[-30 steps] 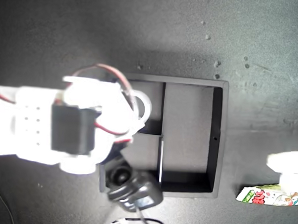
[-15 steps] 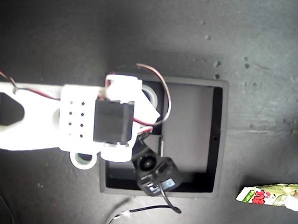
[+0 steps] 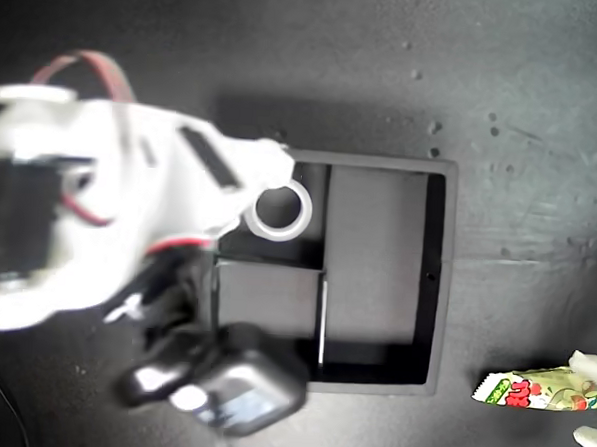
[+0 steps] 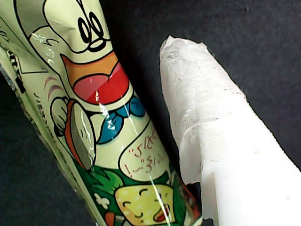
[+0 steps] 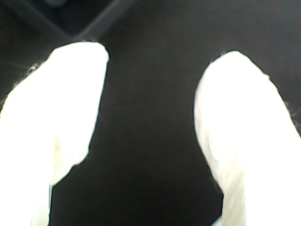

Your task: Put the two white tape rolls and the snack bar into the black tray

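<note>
Nearest the exterior camera, a blurred white arm (image 3: 89,213) with red wires covers the exterior view's left and overlaps the left edge of the black tray (image 3: 438,281). My second gripper (image 5: 150,117) is spread wide in its own wrist view, with only dark surface between the two white fingers (image 5: 61,122); nothing is held.

Below it, on the dark table (image 3: 526,85), the tray holds one white tape roll (image 3: 280,209), lying flat in a small compartment near the arm's tip. The long compartment shows bare. A second roll cannot be made out.

Farthest toward the exterior view's lower right, well apart from the tray, the snack bar (image 3: 540,389) lies on the table. My first gripper (image 3: 592,399) is at its end. One white finger (image 4: 221,141) lies just beside the wrapper (image 4: 103,122); contact unclear. Whether it is spread or closed cannot be told.
</note>
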